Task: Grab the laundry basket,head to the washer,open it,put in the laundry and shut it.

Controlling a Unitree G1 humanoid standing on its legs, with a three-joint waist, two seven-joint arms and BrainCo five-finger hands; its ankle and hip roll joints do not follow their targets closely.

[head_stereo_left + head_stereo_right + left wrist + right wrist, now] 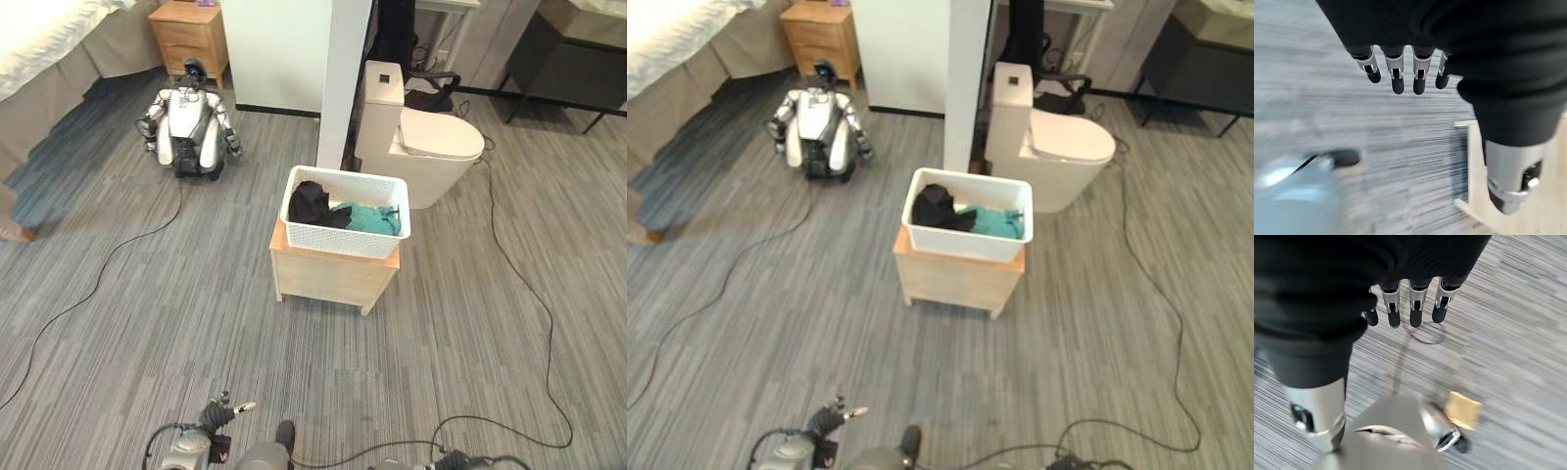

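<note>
Laundry basket (345, 211): white, perforated walls, sitting on top of a small wooden cabinet (333, 278) in the middle of the floor; overhangs the cabinet's top edges on the right and the far side.
Laundry: a black garment (315, 205) heaped at the basket's left end, a teal garment (367, 218) lying beside it toward the right end; both inside the basket, touching each other.
Left hand (223, 412): low at the bottom edge of the head views, well apart from the basket; fingers (1397, 73) straight and relaxed in its own wrist view, thumb (1510, 181) apart from them, nothing held.
Right hand (1327, 357): fingers (1415, 306) straight and loose in its wrist view, thumb (1317, 416) spread aside, empty, grey floor past them.
Floor (176, 323): grey striped planks, with black cables trailing across it on both sides of the cabinet.
Toilet (421, 142): white, lid down, just beyond the basket on the right, next to a white pillar (343, 78).
Second robot (188, 122): silver-and-black humanoid figure sitting on the floor at the far left, near a wooden nightstand (191, 34).
Bed (59, 49): light bedding, at the far left corner of the room.
Dark cabinet (568, 49): at the far right corner.
</note>
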